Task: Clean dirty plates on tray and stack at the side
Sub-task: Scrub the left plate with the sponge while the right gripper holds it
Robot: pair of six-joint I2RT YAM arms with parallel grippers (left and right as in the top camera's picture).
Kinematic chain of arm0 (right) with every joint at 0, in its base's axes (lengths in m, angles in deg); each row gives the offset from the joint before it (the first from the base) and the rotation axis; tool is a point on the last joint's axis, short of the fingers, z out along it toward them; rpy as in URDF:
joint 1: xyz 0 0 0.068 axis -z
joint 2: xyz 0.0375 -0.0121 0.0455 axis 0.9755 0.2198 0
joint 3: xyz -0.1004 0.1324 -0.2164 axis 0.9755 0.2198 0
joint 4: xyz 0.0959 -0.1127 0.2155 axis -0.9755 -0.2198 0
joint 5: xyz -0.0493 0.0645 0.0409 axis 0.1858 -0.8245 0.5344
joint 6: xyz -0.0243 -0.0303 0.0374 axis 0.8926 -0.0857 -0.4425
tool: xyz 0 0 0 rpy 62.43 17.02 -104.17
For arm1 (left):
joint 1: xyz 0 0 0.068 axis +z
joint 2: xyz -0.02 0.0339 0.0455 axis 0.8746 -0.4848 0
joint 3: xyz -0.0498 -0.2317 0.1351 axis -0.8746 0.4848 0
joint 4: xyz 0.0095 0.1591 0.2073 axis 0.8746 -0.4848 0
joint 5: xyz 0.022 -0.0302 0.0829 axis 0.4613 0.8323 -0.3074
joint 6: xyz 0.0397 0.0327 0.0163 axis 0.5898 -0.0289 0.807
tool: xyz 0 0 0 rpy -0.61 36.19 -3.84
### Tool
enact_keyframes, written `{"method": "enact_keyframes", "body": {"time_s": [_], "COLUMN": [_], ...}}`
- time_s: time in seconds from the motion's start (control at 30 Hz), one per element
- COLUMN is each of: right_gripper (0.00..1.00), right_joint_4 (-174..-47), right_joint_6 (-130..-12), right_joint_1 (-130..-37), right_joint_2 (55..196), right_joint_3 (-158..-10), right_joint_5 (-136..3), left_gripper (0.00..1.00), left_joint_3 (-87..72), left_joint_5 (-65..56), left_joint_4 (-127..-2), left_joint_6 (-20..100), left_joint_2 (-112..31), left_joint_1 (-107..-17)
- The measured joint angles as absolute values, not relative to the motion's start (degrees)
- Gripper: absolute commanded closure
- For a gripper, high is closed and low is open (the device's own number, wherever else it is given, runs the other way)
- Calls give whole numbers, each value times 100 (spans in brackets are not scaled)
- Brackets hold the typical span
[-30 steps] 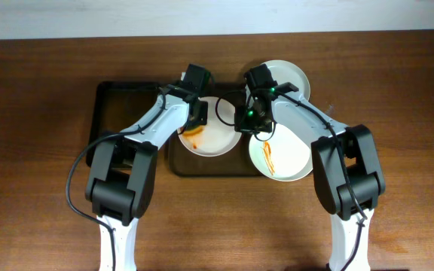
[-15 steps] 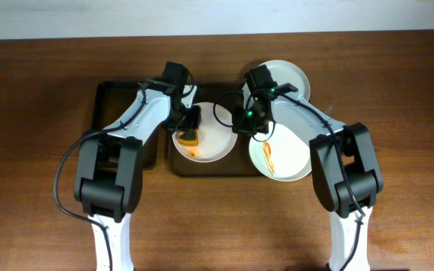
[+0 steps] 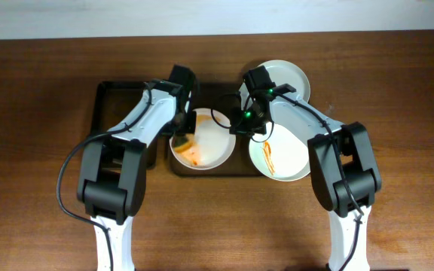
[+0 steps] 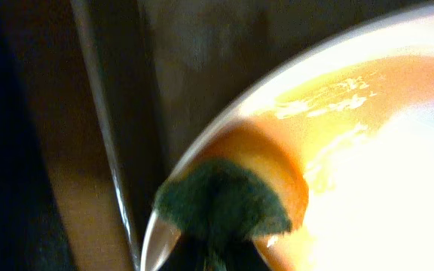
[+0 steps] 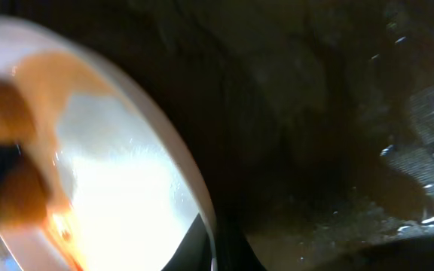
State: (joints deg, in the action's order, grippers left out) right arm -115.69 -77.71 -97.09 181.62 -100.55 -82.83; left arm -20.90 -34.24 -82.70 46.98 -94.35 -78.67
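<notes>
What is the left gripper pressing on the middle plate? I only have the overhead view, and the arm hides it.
Observer: The left wrist view shows the left gripper holding a sponge, green scouring layer nearest the fingers, orange body against the plate just inside its rim.
Operator: Any sauce right there?
Observer: Yes, a thin orange film spreads from the sponge along the plate's edge.
Operator: And the right gripper?
Observer: In the right wrist view the plate's rim runs down to the right gripper; I cannot tell whether it is clamped.
</notes>
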Motion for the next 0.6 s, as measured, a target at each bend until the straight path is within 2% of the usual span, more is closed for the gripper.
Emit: {"method": "enact_keyframes", "body": {"time_s": [0.07, 0.13, 0.23, 0.3, 0.37, 0.5, 0.6], "right_gripper": [96, 96, 96, 96, 96, 96, 96], "right_joint_4": [-11597, -11595, -11593, -11586, -11556, -11328, -11285], "right_joint_6": [-7734, -7688, -7688, -7758, -7822, -8097, -8396], "right_joint_1": [-9720, -9720, -9720, -9714, -9711, -9711, -9740], "right_joint_2": [18162, 18164, 18166, 18166, 18166, 18177, 18177], "right_joint_3": [-10055, -10055, -10055, -10055, -10055, -10055, -10057], "right_joint_5": [-8301, -8301, -8285, -8270, -8255, -8115, -7896], "left_gripper": [100, 100, 100, 100, 100, 100, 100], "left_joint_3": [-2090, -2072, -1980, -1943, -1945, -1980, -2044], "left_joint_5": [-3321, -2339, -1454, -1369, -1909, -3858, -4226], "left_joint_4": [-8683, -8757, -8243, -7791, -7500, -7297, -7640], "left_joint_6": [4774, 5244, 5476, 5515, 5205, 4023, 3526], "left_joint_2": [-9422, -9422, -9428, -9441, -9441, -9426, -9426], "left_joint_1": [-7946, -7887, -7900, -7904, -7939, -8121, -8197]}}
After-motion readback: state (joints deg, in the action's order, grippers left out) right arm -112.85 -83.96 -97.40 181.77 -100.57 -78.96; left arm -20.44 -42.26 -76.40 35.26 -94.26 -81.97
